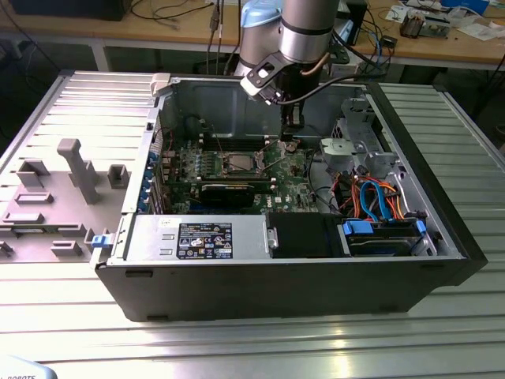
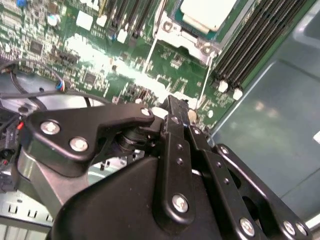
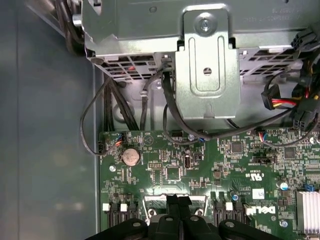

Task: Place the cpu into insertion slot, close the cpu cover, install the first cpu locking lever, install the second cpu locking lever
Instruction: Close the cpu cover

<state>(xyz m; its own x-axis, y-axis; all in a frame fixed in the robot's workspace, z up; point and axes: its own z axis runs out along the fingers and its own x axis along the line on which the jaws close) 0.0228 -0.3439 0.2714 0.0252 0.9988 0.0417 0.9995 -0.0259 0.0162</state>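
1. Green board (image 1: 284,185) lies flat in the open case (image 1: 426,181), which sits on the ribbed metal bench (image 1: 237,347).
2. Cpu (image 2: 207,11) sits in the slot (image 1: 254,163), dull silvery top facing up.
3. Cover (image 2: 174,31) shows in the second wrist view as a silvery frame lying flat around the cpu.
4. Black memory slots (image 2: 250,40) run along both sides of the slot.
5. Gripper (image 1: 289,144) hangs inside the case, just to the exterior view's right of the slot and apart from it.
6. Fingers (image 3: 172,207) are pressed together with nothing between them in both wrist views. Tips are low over the board; can't tell if they touch it.
7. First wrist view: coin cell (image 3: 131,156) on the board, metal drive cage (image 3: 207,65) past the board's edge, black cables (image 3: 125,110) running from cage to board.
8. Exterior view: black graphics card (image 1: 229,192) lies across the board on the near side of the slot, and a silver power supply (image 1: 197,237) sits along the case's near wall.
9. Grey plastic fixture (image 1: 71,181) sits on the bench at the exterior view's left, outside the case.
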